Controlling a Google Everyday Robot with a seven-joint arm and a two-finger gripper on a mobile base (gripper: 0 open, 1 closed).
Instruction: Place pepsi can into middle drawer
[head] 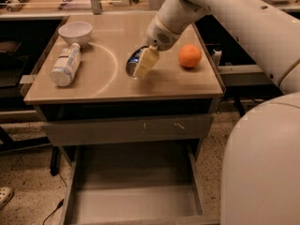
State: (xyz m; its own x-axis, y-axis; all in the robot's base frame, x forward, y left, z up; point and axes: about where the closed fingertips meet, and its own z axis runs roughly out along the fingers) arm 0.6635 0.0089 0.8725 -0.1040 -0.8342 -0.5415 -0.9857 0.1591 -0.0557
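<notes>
Our hand (137, 68) is over the middle of the tabletop (178, 86), closed around the can (131, 60). One pale finger (145, 62) lies across the near side of the can, which is tilted with its silver end turned toward us. We judge the can to be light and stiff, but thin-walled and smooth. A hard squeeze could dent it and a loose one could let it slip, so the best hold is across the round side near the middle of its length, which looks like the hold we have. If it is full it will be heavier and want to swing down at the free end. The drawer (136, 191) stands pulled out below the tabletop, wide and shallow with a flat floor, well apart from the can and lower, under a grey drawer front (126, 128) with pale scratches. An orange (190, 56) sits just beside the hand on the right, a white bottle (65, 65) lies on its side at the left, and a bowl (75, 32) stands behind the bottle. The far finger is hidden behind the can, and so is most of the can's blue side. We cannot tell whether the can clears the tabletop or rests on it. The drawer's near edge is cut off at the bottom, and our own arm (262, 163) is just beside its right side.
</notes>
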